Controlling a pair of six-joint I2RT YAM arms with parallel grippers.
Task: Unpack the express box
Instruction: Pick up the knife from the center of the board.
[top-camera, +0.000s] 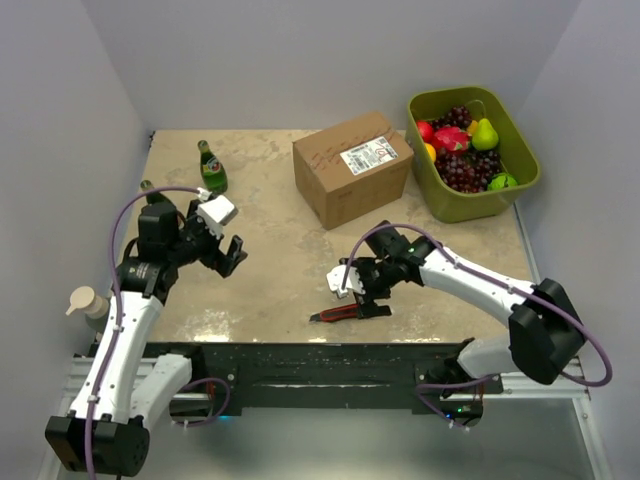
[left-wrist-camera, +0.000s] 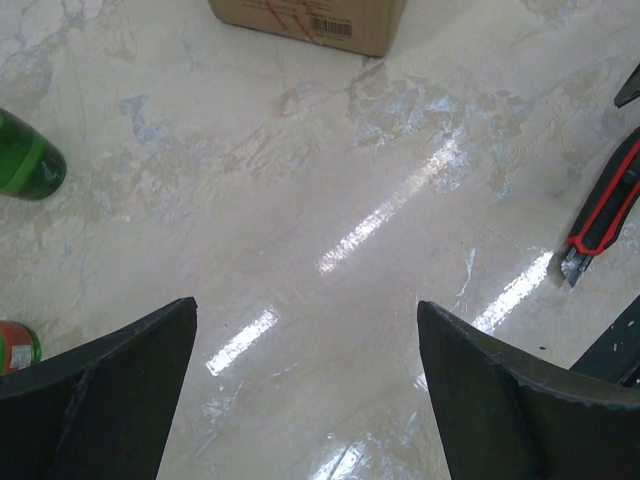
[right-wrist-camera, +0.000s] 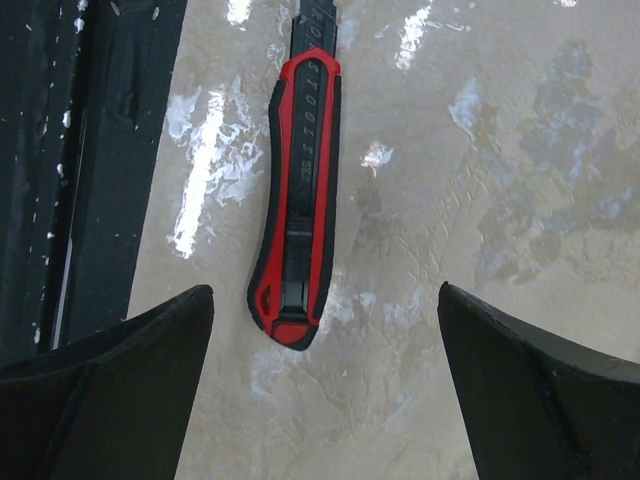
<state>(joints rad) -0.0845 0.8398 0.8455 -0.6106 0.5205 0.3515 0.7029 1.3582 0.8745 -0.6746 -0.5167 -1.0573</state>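
Express box (top-camera: 335, 175) — white label (top-camera: 368, 155), unreadable.

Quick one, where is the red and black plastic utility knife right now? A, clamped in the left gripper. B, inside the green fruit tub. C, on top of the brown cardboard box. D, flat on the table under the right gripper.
D: the red and black plastic utility knife lies flat on the beige table, untouched between the open fingers of the right gripper.
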